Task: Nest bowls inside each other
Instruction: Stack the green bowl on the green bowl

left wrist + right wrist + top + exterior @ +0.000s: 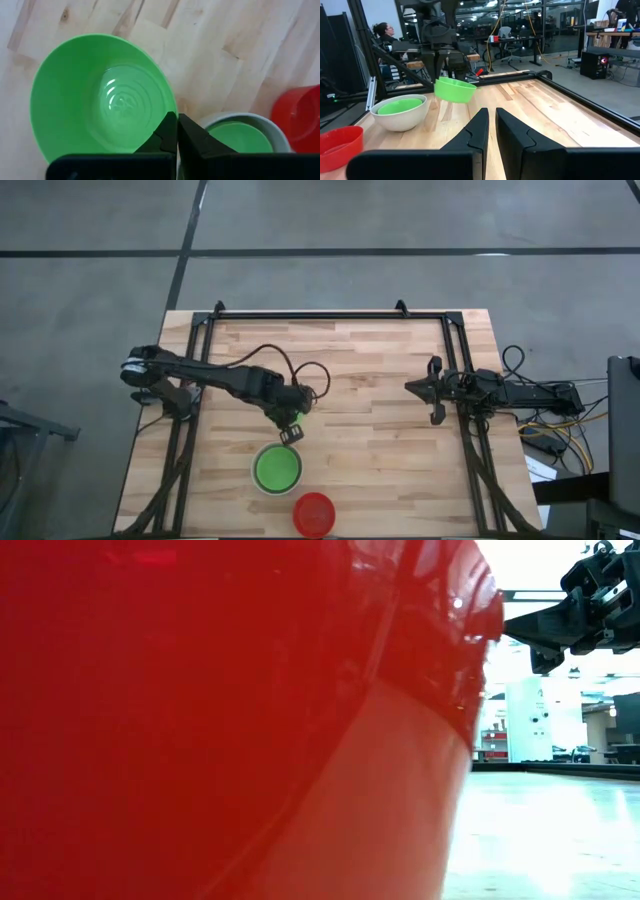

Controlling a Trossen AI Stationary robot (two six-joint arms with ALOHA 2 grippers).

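Note:
My left gripper (pixel 451 70) is shut on a bright green bowl (pixel 100 95) and holds it in the air over the wooden table (pixel 380 430), just beyond a white bowl (pixel 277 470). A second green bowl (pixel 400 106) sits nested inside the white one. A red bowl (pixel 314 513) stands on its base at the table's near edge and fills most of the low view. My right gripper (pixel 490 125) waits shut at the table's right side, level, touching nothing. My left gripper pinches the green bowl's rim (pixel 167 111) on the side nearest the white bowl, one finger inside the bowl and one outside. The fingers come from above, pointing steeply down. The bowl hangs below them, mouth up and slightly tilted, lifted clear of the table.
A black metal frame (pixel 330 315) runs along the table's far edge and down both sides. Bare wood lies between the two arms. Cables (pixel 550 420) lie off the right edge. In the right wrist view, a person (pixel 382 31) sits in the room beyond.

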